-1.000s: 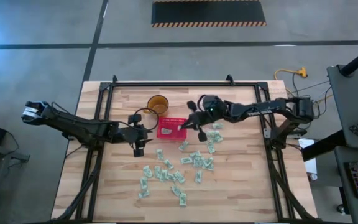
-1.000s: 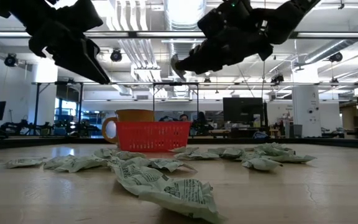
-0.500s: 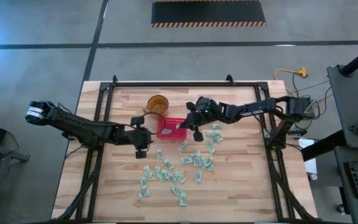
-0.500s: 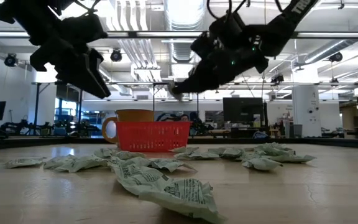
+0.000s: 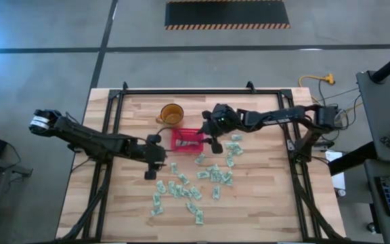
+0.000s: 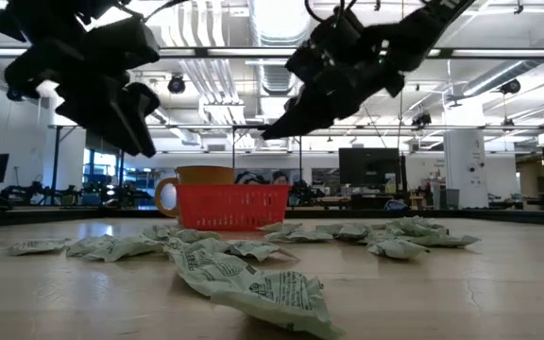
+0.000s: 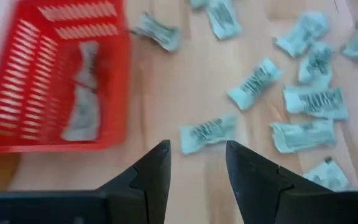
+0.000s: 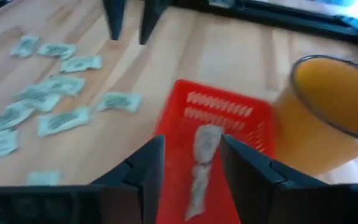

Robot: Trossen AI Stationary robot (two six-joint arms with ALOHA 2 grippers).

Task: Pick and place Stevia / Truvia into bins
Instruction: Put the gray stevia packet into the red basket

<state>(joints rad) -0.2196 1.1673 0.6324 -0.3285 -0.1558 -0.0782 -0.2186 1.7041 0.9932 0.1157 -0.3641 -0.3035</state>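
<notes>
I have the right gripper (image 8: 191,163) hanging over the small square red plastic basket with mesh-like sides (image 5: 187,139), its two dark fingers parted with nothing between them, and two pale green and white paper sachets lie inside that basket below it. My left gripper (image 7: 196,167) hovers over the bare wooden table (image 5: 114,196) just beside the basket, fingers apart and holding nothing. The other small flat sachets (image 5: 185,193) lie scattered across the boards, and the amber-yellow translucent cup with a handle (image 5: 171,114) stands just behind the basket.
</notes>
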